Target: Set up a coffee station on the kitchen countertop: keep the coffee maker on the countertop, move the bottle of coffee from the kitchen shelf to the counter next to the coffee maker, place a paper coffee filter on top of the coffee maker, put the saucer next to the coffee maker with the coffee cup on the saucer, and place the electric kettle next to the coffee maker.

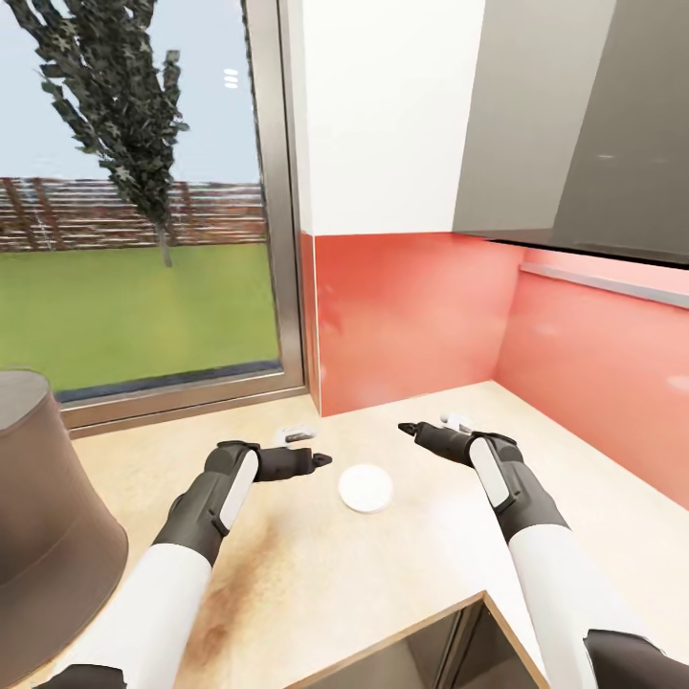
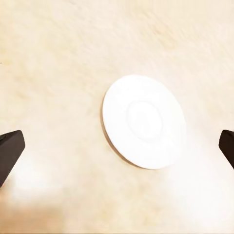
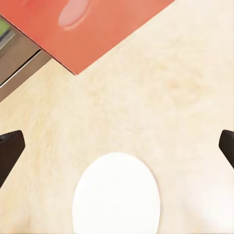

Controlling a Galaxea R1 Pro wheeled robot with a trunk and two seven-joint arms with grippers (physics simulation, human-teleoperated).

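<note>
We found the saucer [image 1: 366, 487] lying flat on the kitchen countertop [image 1: 316, 584], near the inner corner where the red backsplash [image 1: 411, 316] turned. It sat between the two arms, nearer the left gripper [image 1: 321, 459] than the right gripper [image 1: 410, 429], and touched neither. Nothing rested on it.

In the left wrist view we noted the saucer [image 2: 144, 122] as a plain white disc with a shallow centre ring, on bare countertop [image 2: 53, 63]. One dark fingertip [image 2: 9, 151] showed at each side edge of that picture, set far apart, so we recorded the left claw as spread wide and holding nothing.

The right wrist view showed the saucer [image 3: 116, 195] partly cut by the picture's edge, with pale worktop [image 3: 175, 87] beyond it and the backsplash [image 3: 83, 24] at the far side. There too a dark fingertip [image 3: 9, 151] sat at each edge, well apart; we recorded the right claw as wide open and empty.

In the head view both arms reached forward over the worktop, fingers pointing roughly toward one another. A window [image 1: 134, 191] with grass and a tree [image 1: 124, 105] stood beyond the counter on the left, grey wall cabinets [image 1: 593, 124] hung on the right, and a brown tapered object [image 1: 48, 517], which we could not identify, stood at the near left.
</note>
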